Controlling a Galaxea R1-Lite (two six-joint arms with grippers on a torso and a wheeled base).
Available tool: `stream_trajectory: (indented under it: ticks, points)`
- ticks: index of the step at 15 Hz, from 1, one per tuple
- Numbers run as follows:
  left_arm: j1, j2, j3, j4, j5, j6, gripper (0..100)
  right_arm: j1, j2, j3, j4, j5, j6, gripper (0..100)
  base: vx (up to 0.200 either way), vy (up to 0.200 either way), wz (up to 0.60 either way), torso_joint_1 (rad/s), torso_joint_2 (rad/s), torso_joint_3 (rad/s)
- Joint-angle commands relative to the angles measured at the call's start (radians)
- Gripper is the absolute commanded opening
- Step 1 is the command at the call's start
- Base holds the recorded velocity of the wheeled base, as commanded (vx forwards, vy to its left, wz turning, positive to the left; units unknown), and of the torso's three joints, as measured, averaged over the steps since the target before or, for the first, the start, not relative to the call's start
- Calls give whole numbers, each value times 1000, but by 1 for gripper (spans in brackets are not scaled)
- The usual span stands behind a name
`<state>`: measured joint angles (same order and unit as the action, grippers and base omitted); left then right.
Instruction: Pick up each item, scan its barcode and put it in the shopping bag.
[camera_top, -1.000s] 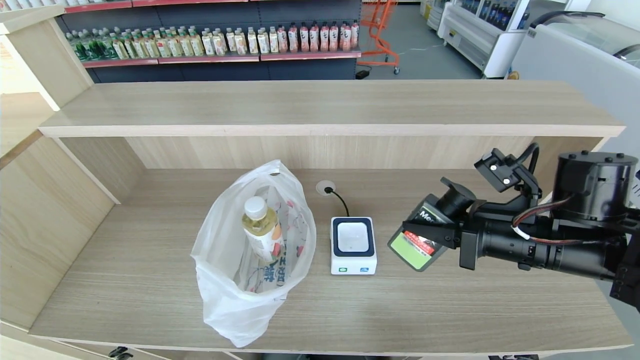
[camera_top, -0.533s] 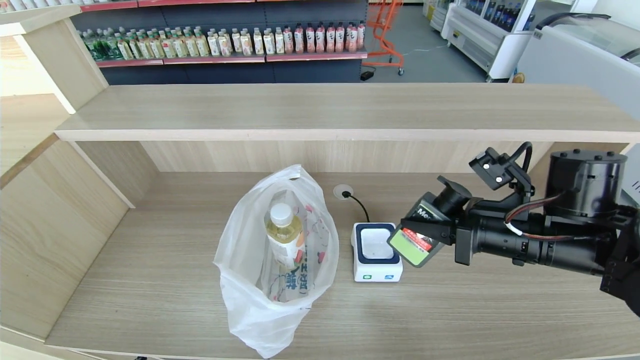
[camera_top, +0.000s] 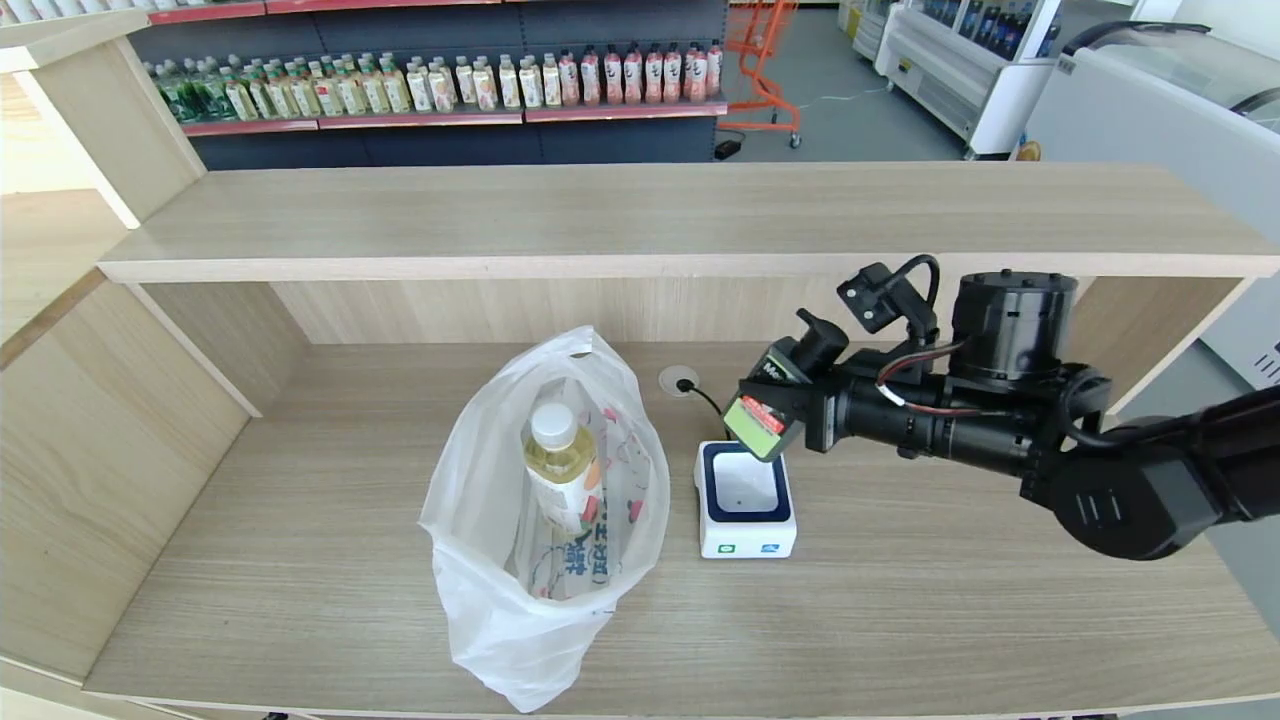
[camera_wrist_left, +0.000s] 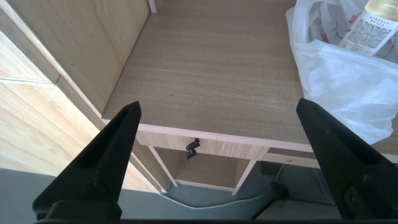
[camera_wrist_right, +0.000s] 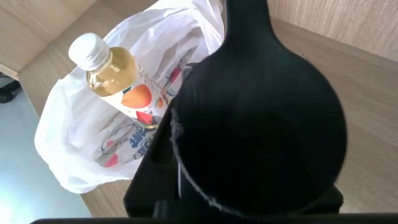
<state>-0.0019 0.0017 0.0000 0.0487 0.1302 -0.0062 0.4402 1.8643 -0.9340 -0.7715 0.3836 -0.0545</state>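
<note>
Head view, checkout counter (camera_top: 950, 620). Right gripper (camera_top: 800, 385): clamped on a black container (camera_top: 757, 425) with a green-and-red label, held tilted above the far edge of the barcode scanner (camera_top: 745, 500). Scanner: white, dark-framed window, cable (camera_top: 705, 398) running to a far grommet. Shopping bag (camera_top: 480, 600): white plastic, mouth open, just left of the scanner, holding an upright tea bottle (camera_top: 560, 470). Left gripper (camera_wrist_left: 217, 109): fingers spread wide, nothing between them, over the counter's near left edge.
</note>
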Motion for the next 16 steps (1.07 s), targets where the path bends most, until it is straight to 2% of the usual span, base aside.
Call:
stream_trajectory:
  ticks: [1,4,8,11,16]
  points:
    - [0,0,0,0,0,-1,100,34,159,-72,-92,0,-16,0,0,0,0,0,0,0]
    - [0,0,0,0,0,0,100,45,236,-114,-169,44,-4,0,0,0,0,0,0,0]
    - [0,0,0,0,0,-1,100,57,314,-150,-172,50,2,0,0,0,0,0,0,0]
    - [0,0,0,0,0,-1,100,103,424,-296,-170,55,73,0,0,0,0,0,0,0]
    - [0,0,0,0,0,-1,100,160,579,-496,-164,74,71,0,0,0,0,0,0,0]
